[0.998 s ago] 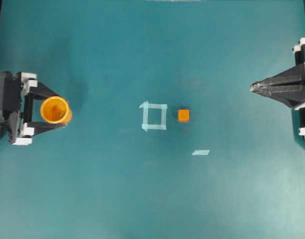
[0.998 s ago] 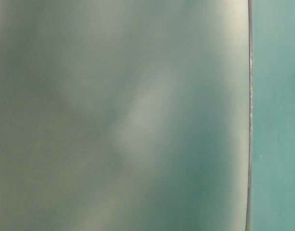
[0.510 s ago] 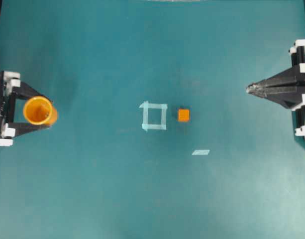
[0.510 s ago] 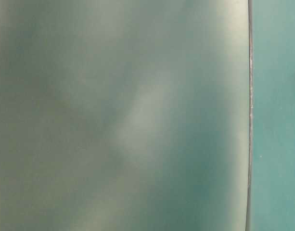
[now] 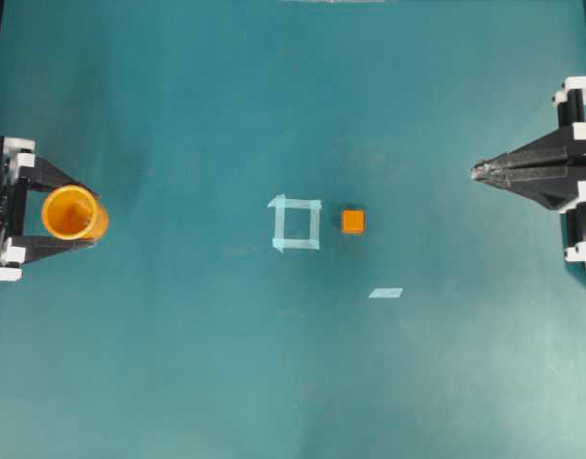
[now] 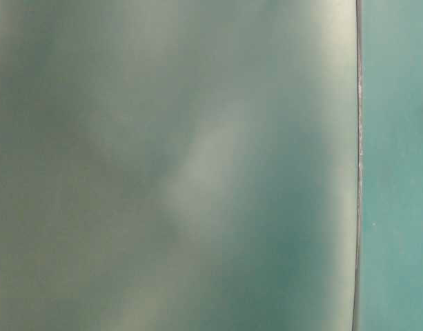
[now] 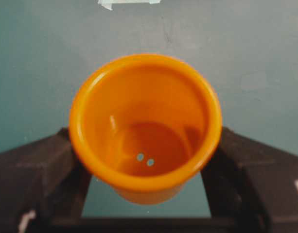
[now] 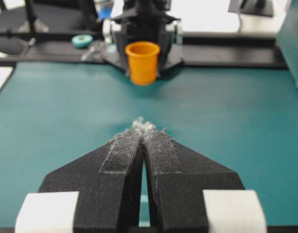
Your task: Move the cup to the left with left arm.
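Observation:
The orange-yellow cup (image 5: 73, 212) is at the far left edge of the teal table, upright, mouth up. My left gripper (image 5: 87, 214) is shut on the cup, one black finger on each side of it. In the left wrist view the cup (image 7: 145, 124) sits between the fingers (image 7: 39, 165), with teal table showing under its base. The right wrist view has the cup (image 8: 142, 62) far across the table, held in the left arm. My right gripper (image 5: 477, 172) hovers at the right side, shut and holding nothing, its padded tips (image 8: 145, 127) meeting.
A small orange cube (image 5: 353, 221) sits near the table's middle, just right of a pale tape square (image 5: 295, 223). A short tape strip (image 5: 385, 293) lies nearer the front right. The table-level view is a blur with the table's edge (image 6: 358, 165).
Over the last second my left gripper has carried the cup further left, most of it in the first half second. The right gripper shifted slightly. The cube has not moved.

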{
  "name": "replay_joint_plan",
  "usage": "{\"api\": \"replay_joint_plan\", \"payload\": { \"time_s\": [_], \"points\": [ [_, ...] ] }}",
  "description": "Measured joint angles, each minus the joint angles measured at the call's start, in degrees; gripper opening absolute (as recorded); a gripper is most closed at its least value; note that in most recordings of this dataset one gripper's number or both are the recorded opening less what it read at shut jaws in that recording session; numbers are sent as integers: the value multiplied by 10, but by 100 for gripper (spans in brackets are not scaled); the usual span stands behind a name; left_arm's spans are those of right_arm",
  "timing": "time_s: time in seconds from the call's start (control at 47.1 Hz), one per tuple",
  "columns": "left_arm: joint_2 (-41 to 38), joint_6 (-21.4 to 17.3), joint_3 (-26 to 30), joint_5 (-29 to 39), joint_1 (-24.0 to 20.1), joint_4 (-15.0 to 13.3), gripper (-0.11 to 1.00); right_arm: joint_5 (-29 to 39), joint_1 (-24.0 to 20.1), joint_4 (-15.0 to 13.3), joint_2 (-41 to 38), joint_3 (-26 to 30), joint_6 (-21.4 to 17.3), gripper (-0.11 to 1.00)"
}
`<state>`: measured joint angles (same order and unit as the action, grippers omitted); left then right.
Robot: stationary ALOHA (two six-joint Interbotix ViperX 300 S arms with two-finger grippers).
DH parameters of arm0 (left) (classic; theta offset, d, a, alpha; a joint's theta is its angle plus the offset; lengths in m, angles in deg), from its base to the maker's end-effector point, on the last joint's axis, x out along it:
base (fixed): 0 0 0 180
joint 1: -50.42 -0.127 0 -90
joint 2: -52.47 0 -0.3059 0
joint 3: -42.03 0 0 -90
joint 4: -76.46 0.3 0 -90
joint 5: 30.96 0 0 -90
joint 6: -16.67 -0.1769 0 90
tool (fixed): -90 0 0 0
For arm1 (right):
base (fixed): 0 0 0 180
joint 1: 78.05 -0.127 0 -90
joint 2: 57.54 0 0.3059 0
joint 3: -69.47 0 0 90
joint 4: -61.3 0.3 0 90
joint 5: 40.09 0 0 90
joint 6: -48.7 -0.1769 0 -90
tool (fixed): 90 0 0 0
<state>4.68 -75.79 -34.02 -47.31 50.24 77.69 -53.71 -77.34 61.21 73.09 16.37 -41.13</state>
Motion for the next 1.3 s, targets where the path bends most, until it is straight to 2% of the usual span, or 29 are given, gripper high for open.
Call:
{"api": "replay_joint_plan", "payload": {
  "time_s": [1.296],
  "points": [
    [-1, 9, -2, -7, -6, 0, 63, -2, 0, 0, -11, 0, -1, 0]
  ]
}}
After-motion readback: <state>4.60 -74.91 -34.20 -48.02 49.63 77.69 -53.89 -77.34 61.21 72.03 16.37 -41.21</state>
